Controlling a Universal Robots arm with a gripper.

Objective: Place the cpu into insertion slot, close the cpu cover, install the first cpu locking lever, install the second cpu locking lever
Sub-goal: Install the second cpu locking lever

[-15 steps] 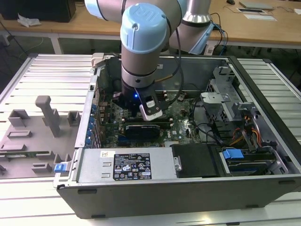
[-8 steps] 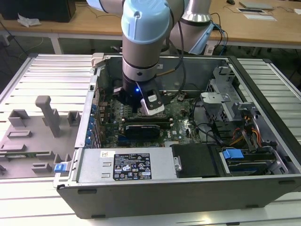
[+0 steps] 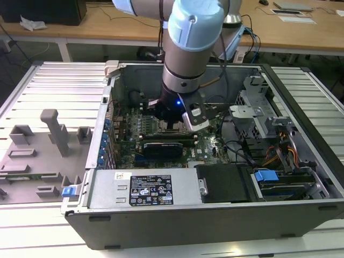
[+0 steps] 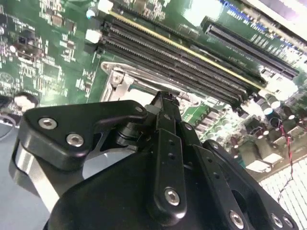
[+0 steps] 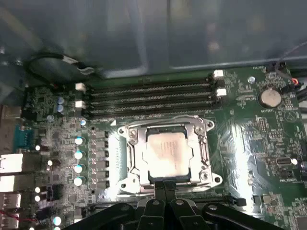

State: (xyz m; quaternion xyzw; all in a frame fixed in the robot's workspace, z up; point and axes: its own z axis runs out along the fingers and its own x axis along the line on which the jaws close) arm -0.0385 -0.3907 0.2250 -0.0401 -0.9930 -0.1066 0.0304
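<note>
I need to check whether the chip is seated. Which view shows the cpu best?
The first wrist view: the cpu faces the camera, lying inside the silver cpu cover. In the second wrist view and the exterior view, the gripper and arm block it.

Exterior view: high, off the arm, looking down into the open computer case (image 3: 215,188), whole chassis in frame. First wrist view: above the motherboard (image 5: 249,143), facing down at the cpu (image 5: 167,153), moderately near. Second wrist view: very near, low and oblique behind the tool (image 4: 165,103). Both wrist views share the memory slots (image 5: 148,98).
</note>
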